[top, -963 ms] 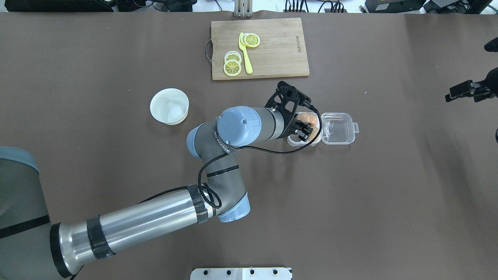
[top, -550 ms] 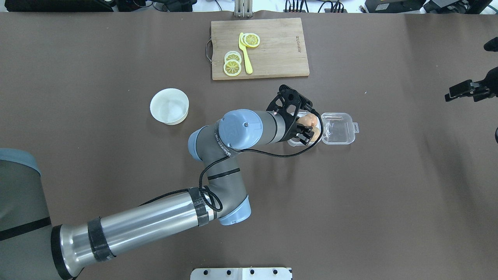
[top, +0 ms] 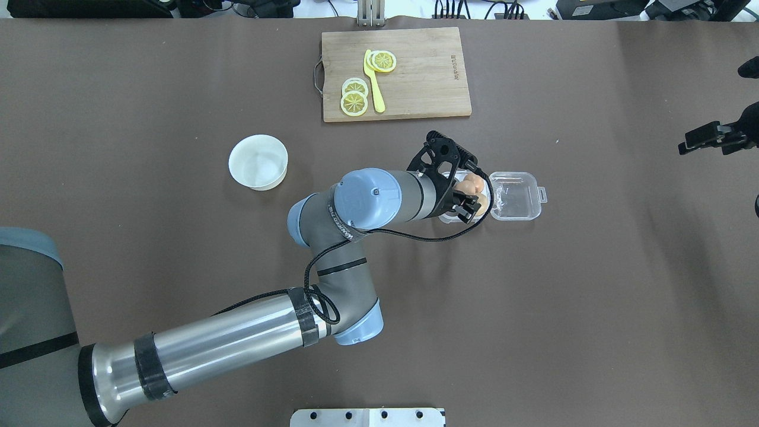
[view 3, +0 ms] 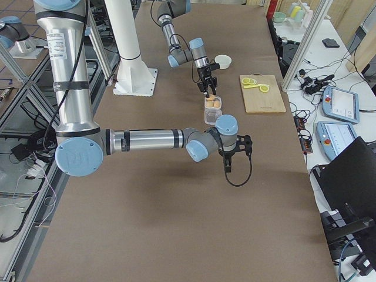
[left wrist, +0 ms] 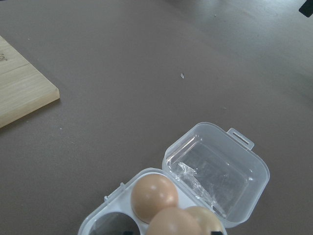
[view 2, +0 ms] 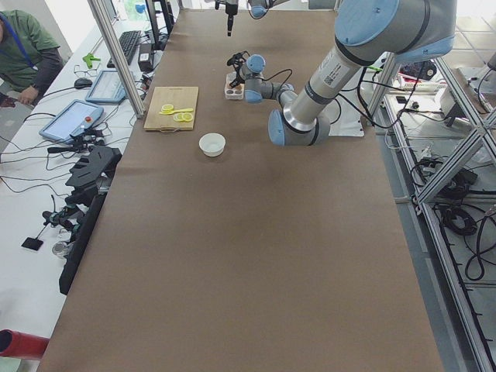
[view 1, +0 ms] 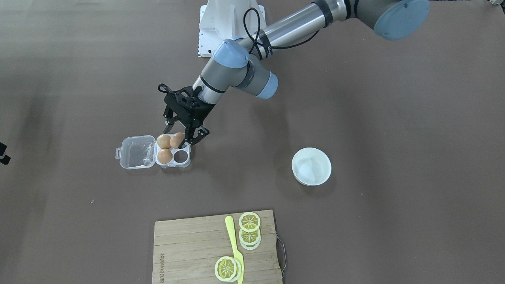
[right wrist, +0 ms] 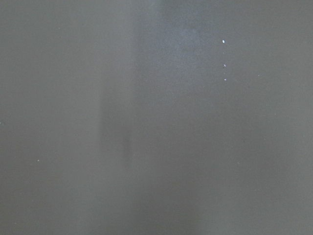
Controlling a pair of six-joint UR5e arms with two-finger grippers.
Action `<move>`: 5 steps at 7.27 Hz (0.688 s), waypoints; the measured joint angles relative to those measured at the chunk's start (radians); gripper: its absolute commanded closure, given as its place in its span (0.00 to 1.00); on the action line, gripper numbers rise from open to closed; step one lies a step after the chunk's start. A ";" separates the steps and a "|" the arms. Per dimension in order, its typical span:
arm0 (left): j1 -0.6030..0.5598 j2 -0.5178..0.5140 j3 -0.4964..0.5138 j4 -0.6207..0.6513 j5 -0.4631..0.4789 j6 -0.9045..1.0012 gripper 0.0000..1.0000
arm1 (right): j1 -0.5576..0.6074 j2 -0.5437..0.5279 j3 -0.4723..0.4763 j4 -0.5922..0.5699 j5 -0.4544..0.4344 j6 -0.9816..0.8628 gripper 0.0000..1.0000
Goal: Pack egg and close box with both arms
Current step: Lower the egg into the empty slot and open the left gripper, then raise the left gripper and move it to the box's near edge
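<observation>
The left arm [top: 225,338] is built of polished silver tubes and matte grey joint housings, closed with light-blue round caps [top: 367,198]. The near tube is wrapped with black tape bands [top: 148,370], and a black cable [top: 415,238] is strung along it. On a black wrist band, white lettering [top: 339,222] is printed. The left gripper [view 1: 180,137] is black and open-framed. The right arm [view 3: 147,140] is finished alike.

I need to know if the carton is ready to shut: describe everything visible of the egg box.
The box is a small square carton of clear plastic on the brown table. Its hinged lid lies open flat beside the tray, latch tab on its outer edge. Two brown eggs sit in the cells next to the hinge; the left gripper is letting go of the egg tilted at a third cell; the fourth cell is empty.
</observation>
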 measured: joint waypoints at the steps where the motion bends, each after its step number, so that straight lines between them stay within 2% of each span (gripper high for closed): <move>1: 0.000 0.000 0.000 0.000 0.000 0.000 0.02 | 0.000 0.000 0.001 0.000 0.000 0.001 0.01; 4: 0.000 -0.001 -0.001 0.000 0.000 0.000 0.03 | 0.000 -0.001 0.003 0.000 0.000 0.001 0.01; 5: -0.003 0.000 -0.002 0.001 -0.001 -0.001 0.40 | 0.000 0.000 0.003 0.000 0.000 0.001 0.01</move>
